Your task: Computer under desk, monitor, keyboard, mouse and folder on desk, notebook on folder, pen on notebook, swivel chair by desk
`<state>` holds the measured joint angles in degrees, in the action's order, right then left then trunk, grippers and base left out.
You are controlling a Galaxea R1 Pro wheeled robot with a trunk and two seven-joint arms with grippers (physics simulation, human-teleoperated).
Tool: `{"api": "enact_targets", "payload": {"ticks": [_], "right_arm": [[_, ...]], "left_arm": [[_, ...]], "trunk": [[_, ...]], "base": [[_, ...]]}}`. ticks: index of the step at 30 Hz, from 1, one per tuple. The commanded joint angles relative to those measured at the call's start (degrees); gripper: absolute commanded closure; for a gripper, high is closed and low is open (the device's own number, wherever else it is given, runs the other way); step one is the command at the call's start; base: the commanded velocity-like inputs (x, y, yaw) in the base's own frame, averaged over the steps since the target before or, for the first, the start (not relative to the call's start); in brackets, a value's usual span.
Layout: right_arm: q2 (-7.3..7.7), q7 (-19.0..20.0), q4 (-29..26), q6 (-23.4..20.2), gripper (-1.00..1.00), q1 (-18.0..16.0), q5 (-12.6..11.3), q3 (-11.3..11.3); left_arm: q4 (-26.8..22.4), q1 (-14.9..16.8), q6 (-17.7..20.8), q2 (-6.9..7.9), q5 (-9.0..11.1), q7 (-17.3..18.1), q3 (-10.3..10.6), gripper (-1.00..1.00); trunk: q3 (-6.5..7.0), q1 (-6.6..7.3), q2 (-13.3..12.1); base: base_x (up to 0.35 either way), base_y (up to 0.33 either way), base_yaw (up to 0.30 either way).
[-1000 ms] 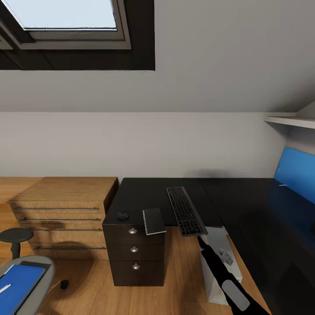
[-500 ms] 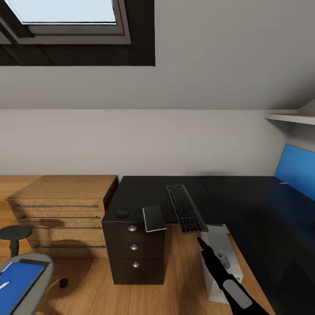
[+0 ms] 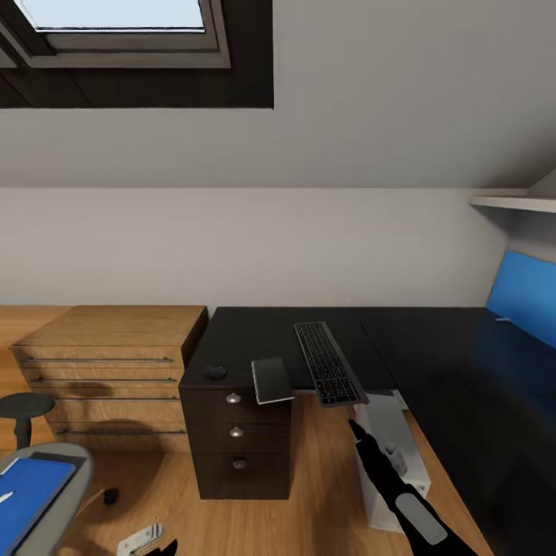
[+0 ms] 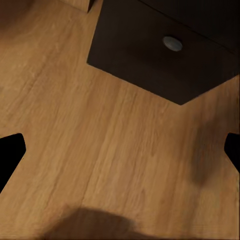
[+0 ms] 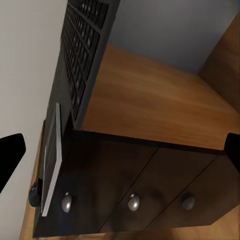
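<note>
Keyboard (image 3: 329, 373) lies on the black desk (image 3: 255, 340), its near end overhanging the front edge. Notebook (image 3: 271, 380) sits just left of it, also poking over the edge above the drawers (image 3: 239, 444); small dark mouse (image 3: 215, 371) is left of the notebook near the desk corner. Computer (image 3: 390, 463) stands on the floor under the desk. Folder (image 3: 23, 494) rests on the swivel chair (image 3: 46, 502) seat at lower left, pen (image 3: 6, 496) on top of it. Right gripper (image 5: 120, 155) is below the keyboard's overhang, fingers (image 5: 10, 155) spread wide, holding nothing. Left gripper (image 4: 120, 155) points at bare wood floor (image 4: 100, 150) near the bottom drawer, fingers wide apart, empty.
</note>
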<state>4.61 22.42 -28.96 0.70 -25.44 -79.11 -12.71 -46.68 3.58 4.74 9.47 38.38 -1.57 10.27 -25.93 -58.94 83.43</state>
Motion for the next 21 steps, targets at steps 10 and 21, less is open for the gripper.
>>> {"api": "enact_targets", "payload": {"ticks": [10,21], "right_arm": [[0.76,0.2,0.0,0.0,-1.00,0.0,-0.5,-0.4],[0.83,0.2,0.0,0.2,-1.00,0.0,-0.3,-0.5]], "left_arm": [[-8.7,0.0,8.3,0.28,1.3,-0.2,-5.5,-1.00],[-6.5,0.0,8.7,-0.29,1.5,0.1,-6.9,-1.00]], "trunk": [[-1.87,-2.20,4.1],[-3.84,-4.62,8.5]], "base": [[0.000,0.000,0.000],[0.000,0.000,0.000]]}}
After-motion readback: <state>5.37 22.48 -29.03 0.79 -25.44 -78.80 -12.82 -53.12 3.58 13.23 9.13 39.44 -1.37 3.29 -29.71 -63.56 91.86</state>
